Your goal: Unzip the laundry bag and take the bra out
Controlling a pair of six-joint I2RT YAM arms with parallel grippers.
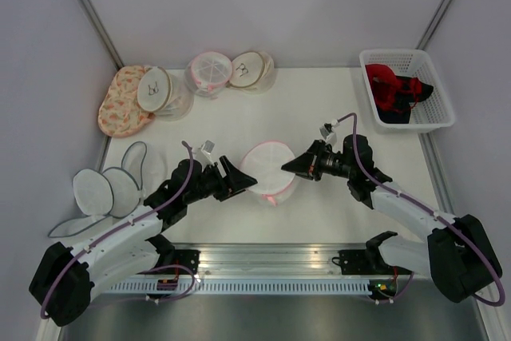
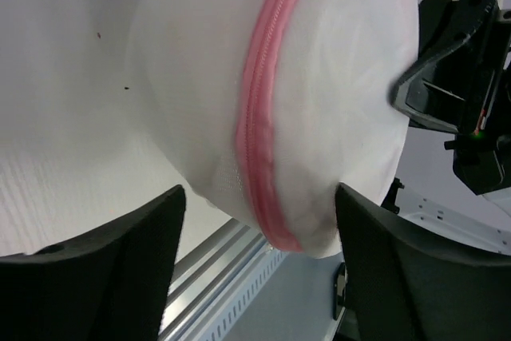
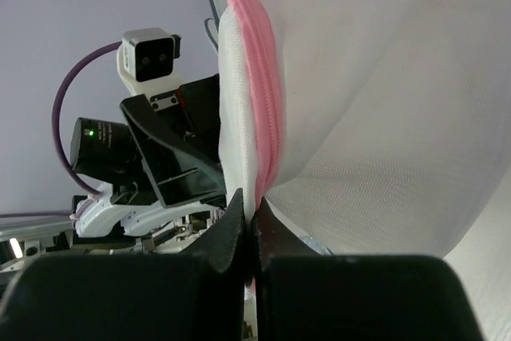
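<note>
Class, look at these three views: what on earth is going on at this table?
The robot is working on a white mesh laundry bag in the middle of the table. The right gripper is pinched shut on the bag at its pink zip. The left gripper is open, its fingers spread either side of the bag. The zip looks closed, so nothing has come out yet.

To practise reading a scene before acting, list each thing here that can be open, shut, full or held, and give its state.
laundry bag: held at its seam by one hand, bra not yet out.
zip: closed wherever it shows.
left hand: open, straddling the bag's end.
right hand: shut on the laundry bag at the zip seam.
basket: holds red and black clothes.
</note>
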